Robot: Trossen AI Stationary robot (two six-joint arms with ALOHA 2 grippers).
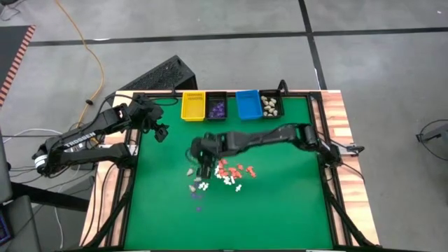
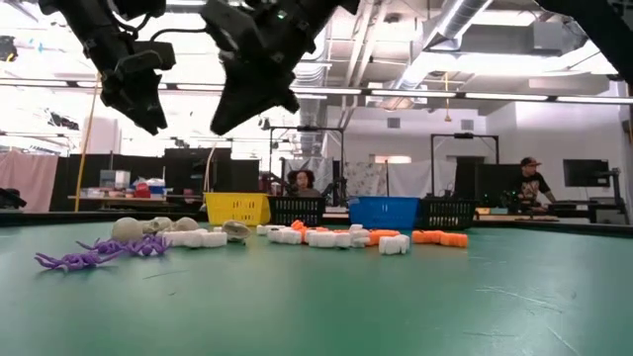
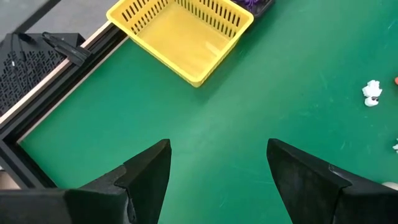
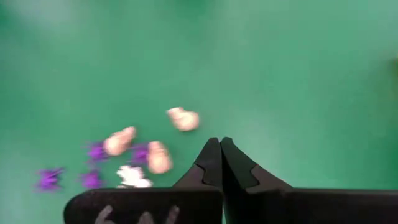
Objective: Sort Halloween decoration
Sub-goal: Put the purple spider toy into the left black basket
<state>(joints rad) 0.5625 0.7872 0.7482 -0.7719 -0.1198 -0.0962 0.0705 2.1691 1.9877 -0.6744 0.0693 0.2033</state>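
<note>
Mostly green table (image 1: 280,210), cluttered workshop behind

Readable text — "TROSSEN" on the left arm

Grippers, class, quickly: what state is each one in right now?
Left gripper: open, empty, near the yellow bin.
Right gripper: shut, nothing visible between its fingers, above the loose decoration pieces.

Even overhead light, soft shadows.
Right wrist view blurred: pieces (image 4: 183,118) on green mat (image 4: 280,74) smeared. Low view: ceiling lights glare above yellow bin (image 2: 237,208), arms silhouetted.
</note>
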